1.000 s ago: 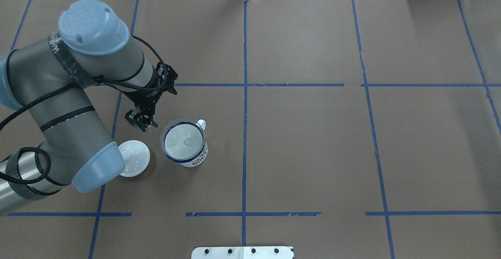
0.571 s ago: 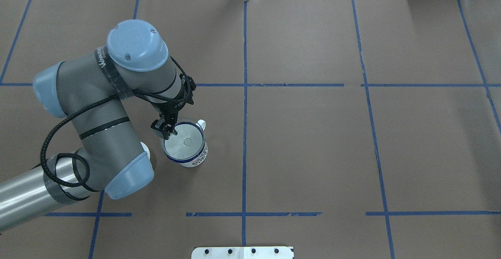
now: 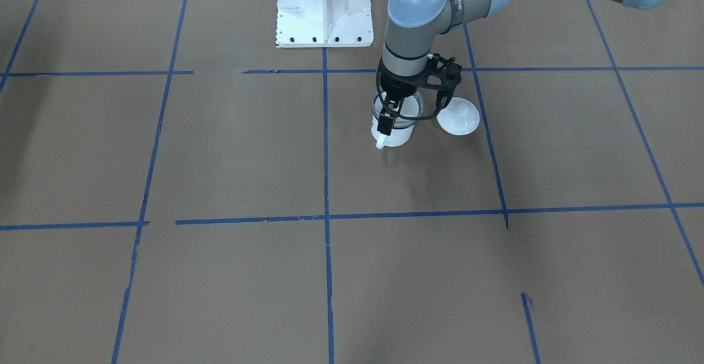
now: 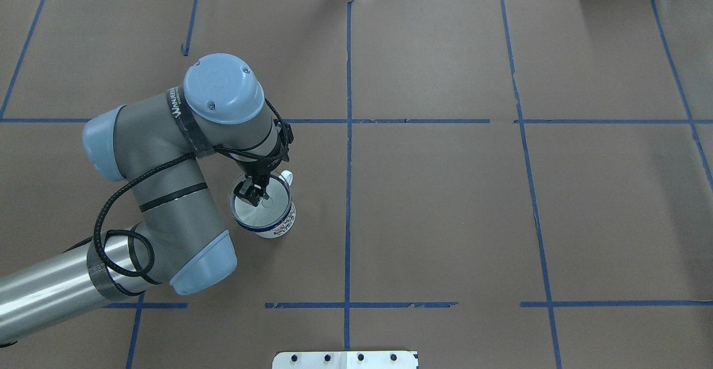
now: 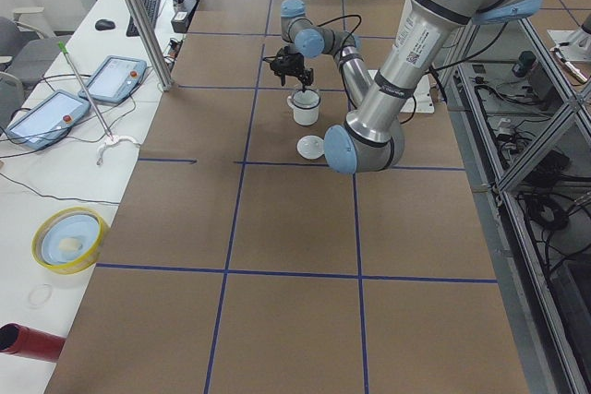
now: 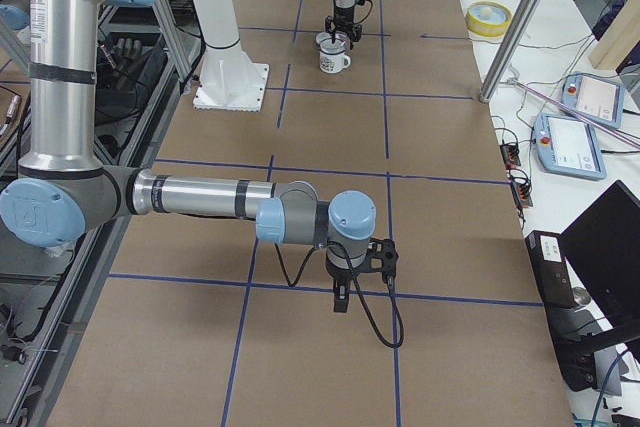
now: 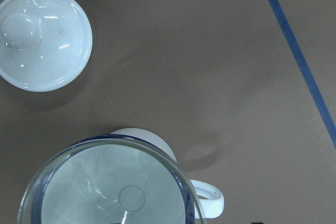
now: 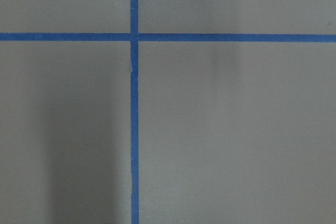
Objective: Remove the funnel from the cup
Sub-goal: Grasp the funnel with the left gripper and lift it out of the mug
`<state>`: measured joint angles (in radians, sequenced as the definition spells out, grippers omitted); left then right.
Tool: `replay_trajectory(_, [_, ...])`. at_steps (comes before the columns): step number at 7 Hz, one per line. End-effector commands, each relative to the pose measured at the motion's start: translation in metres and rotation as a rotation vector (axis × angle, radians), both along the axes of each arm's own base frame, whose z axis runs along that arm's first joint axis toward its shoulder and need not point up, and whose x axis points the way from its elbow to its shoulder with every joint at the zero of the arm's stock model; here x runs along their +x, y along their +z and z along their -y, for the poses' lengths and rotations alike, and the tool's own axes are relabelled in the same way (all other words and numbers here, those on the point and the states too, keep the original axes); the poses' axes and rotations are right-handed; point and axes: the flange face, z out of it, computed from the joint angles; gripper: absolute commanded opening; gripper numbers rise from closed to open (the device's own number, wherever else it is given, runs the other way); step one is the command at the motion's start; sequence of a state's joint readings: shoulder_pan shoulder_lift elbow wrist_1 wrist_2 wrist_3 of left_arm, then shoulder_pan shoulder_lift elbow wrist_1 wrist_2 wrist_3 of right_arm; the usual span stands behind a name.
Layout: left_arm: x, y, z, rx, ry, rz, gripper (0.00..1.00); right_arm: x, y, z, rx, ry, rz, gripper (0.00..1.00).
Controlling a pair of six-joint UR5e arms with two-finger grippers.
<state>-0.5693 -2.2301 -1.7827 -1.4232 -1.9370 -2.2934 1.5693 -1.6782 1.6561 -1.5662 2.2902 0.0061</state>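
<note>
The cup (image 4: 277, 226), a white mug with a dark blue rim, stands on the brown table left of centre. The clear funnel (image 4: 263, 211) sits in its mouth, wide cone up; it fills the bottom of the left wrist view (image 7: 107, 187), with the cup's handle (image 7: 211, 203) beside it. My left gripper (image 4: 252, 193) hangs open over the funnel's far-left rim, fingers pointing down; in the front-facing view (image 3: 388, 124) it is at the cup's top. My right gripper (image 6: 340, 299) shows only in the exterior right view, low over bare table far from the cup; it is open.
A white round knobbed lid (image 3: 458, 117) lies on the table close beside the cup, also in the left wrist view (image 7: 44, 38); my left arm hides it in the overhead view. The robot's white base (image 3: 323, 6) stands behind the cup.
My left arm swung right, carrying the gripper from beside the lid to over the funnel's rim. The arm now covers the lid in the overhead view. Cup and funnel have not moved.
</note>
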Motion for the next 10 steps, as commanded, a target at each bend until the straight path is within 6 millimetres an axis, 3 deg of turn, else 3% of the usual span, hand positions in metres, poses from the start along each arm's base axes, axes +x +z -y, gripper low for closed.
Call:
replay_trajectory(1, [0.005, 0.002, -0.003, 0.003, 0.007, -0.004, 0.57, 0.0, 0.0, 0.0, 0.001, 0.0, 0.0, 1.0])
replay_trajectory(2, [0.006, 0.001, -0.004, 0.004, 0.01, -0.005, 0.17, 0.0, 0.0, 0.0, 0.001, 0.0, 0.0, 1.0])
replay_trajectory(3, [0.006, 0.0, -0.005, 0.007, 0.011, -0.008, 0.0, 0.0, 0.0, 0.0, 0.001, 0.0, 0.0, 1.0])
replay_trajectory(5, [0.0, -0.018, -0.005, 0.035, 0.009, -0.03, 0.0, 0.0, 0.0, 0.0, 0.001, 0.0, 0.0, 1.0])
replay_trajectory(8, [-0.061, -0.077, 0.006, 0.128, -0.082, 0.006, 0.0, 0.0, 0.0, 0.0, 0.001, 0.0, 0.0, 1.0])
replay_trajectory(10, [-0.099, -0.093, 0.035, 0.221, -0.195, -0.034, 0.0, 0.0, 0.0, 0.0, 0.001, 0.0, 0.0, 1.0])
